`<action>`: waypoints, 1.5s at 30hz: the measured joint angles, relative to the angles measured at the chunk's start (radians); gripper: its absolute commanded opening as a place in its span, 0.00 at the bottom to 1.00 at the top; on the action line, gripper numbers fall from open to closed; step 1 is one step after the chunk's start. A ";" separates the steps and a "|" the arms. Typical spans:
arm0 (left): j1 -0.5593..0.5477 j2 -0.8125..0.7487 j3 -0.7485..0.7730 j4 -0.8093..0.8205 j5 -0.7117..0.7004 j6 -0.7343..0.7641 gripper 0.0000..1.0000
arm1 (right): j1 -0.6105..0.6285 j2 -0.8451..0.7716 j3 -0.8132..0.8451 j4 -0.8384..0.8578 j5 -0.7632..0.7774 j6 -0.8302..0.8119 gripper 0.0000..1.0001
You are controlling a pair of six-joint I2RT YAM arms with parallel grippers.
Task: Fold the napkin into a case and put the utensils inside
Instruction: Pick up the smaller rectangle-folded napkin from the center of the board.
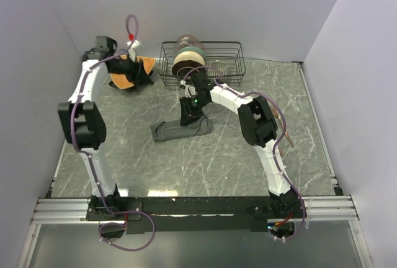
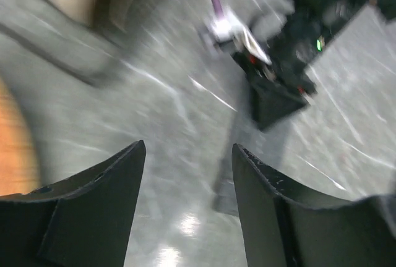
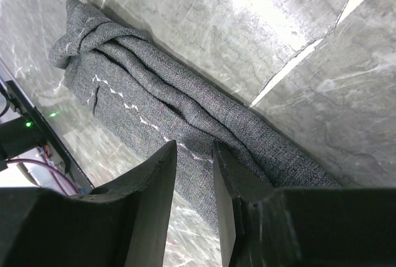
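The napkin (image 1: pixel 180 129) lies mid-table as a long, loosely rolled dark grey bundle, its folds showing close up in the right wrist view (image 3: pixel 154 112). My right gripper (image 1: pixel 191 116) hangs right over its right half. The jaws (image 3: pixel 195 149) stand a narrow gap apart, the tips at the cloth's edge and nothing pinched between them. My left gripper (image 1: pixel 135 72) is at the back left over the orange mat. It is open (image 2: pixel 189 149) and empty, in a blurred view. Thin copper-coloured utensils (image 1: pixel 287 138) peek out beside the right forearm, mostly hidden.
A black wire rack (image 1: pixel 236 63) stands at the back centre with stacked dishes (image 1: pixel 188 58) in its left end. The orange fan-shaped mat (image 1: pixel 124 80) lies left of it, under the left gripper. White walls close in the table on three sides.
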State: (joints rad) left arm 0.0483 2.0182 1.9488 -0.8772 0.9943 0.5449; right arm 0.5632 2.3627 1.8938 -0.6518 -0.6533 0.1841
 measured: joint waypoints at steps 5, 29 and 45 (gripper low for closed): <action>-0.058 0.155 -0.019 -0.178 -0.009 0.075 0.66 | 0.002 0.000 0.004 0.001 0.014 -0.003 0.38; -0.211 0.322 -0.098 -0.309 -0.135 0.177 0.55 | 0.002 0.000 0.006 0.013 0.038 0.015 0.36; -0.228 0.336 -0.115 -0.273 -0.143 0.171 0.12 | 0.002 0.000 0.004 0.021 0.042 0.035 0.38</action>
State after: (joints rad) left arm -0.1799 2.3543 1.8336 -1.1503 0.8516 0.7155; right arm 0.5655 2.3627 1.8980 -0.6308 -0.6109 0.2192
